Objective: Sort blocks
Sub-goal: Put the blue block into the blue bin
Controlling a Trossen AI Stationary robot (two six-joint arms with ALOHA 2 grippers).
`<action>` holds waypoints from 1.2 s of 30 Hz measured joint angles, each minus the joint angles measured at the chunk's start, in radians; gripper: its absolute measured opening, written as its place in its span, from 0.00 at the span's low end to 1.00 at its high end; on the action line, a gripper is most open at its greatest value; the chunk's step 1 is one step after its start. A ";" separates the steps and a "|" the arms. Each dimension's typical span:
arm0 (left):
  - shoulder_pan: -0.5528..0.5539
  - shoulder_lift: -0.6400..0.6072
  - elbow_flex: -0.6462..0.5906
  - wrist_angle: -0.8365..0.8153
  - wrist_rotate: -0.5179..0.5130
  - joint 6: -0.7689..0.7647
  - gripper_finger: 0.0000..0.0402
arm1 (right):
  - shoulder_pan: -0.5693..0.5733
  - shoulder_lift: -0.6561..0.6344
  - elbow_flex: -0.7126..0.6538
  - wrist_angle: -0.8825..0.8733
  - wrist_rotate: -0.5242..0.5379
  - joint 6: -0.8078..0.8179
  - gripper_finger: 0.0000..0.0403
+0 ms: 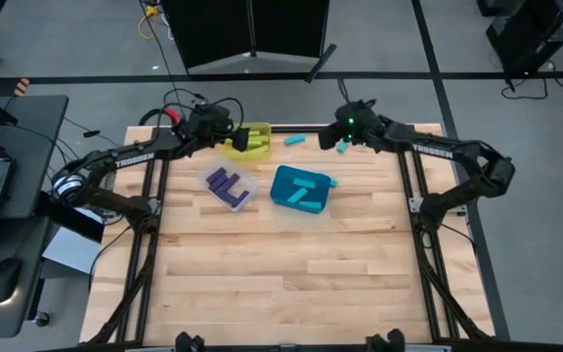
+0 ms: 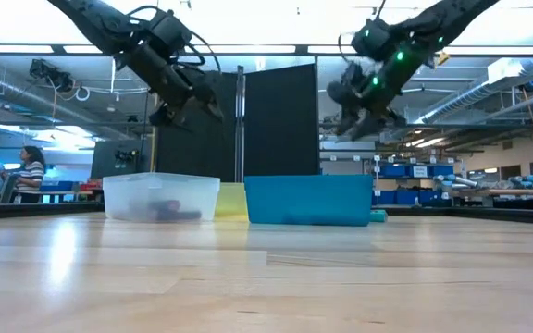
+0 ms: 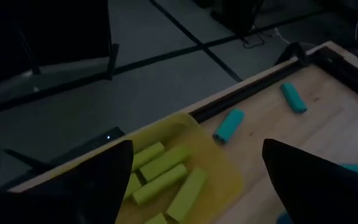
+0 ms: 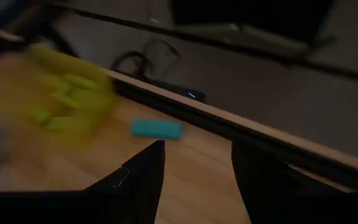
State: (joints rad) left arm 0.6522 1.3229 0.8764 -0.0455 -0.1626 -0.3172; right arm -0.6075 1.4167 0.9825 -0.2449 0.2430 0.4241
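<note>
My left gripper (image 1: 225, 135) hangs open above the yellow bin (image 3: 222, 168) at the table's far edge. The bin holds several yellow-green blocks (image 3: 163, 177). Nothing is between the fingers (image 3: 104, 180). My right gripper (image 1: 343, 130) is open and empty too, raised over the far edge right of the yellow bin (image 1: 249, 143). Two cyan blocks lie flat on the table near that edge, one (image 1: 294, 140) beside the yellow bin and one (image 1: 341, 147) under my right gripper. In the right wrist view a cyan block (image 4: 157, 129) lies ahead of the fingers. Both grippers (image 2: 192, 100) (image 2: 359, 116) are well above the bins.
A clear bin (image 1: 228, 186) with purple blocks and a teal bin (image 1: 301, 190) with cyan blocks stand side by side nearer the middle. The table's dark far rail (image 3: 253, 93) runs just behind the loose cyan blocks. The near half of the wooden table (image 1: 291, 284) is bare wood.
</note>
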 joint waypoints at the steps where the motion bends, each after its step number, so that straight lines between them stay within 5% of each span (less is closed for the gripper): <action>1: -0.002 -0.006 0.000 -0.011 0.000 0.003 0.90 | -0.021 0.012 0.001 -0.012 0.000 0.021 0.49; 12: -0.014 -0.030 0.000 -0.056 -0.005 0.141 0.89 | -0.142 0.212 0.002 -0.048 -0.082 0.220 0.62; 21: -0.014 -0.030 0.000 -0.075 -0.005 0.230 0.89 | -0.160 0.336 0.002 -0.085 -0.044 0.342 0.79; 36: -0.011 -0.074 -0.131 0.024 -0.009 0.231 0.89 | -0.179 0.447 0.008 -0.115 0.030 0.384 0.69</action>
State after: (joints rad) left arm 0.6415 1.2485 0.7453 -0.0213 -0.1712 -0.0860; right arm -0.7864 1.8633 0.9909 -0.3603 0.2732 0.8082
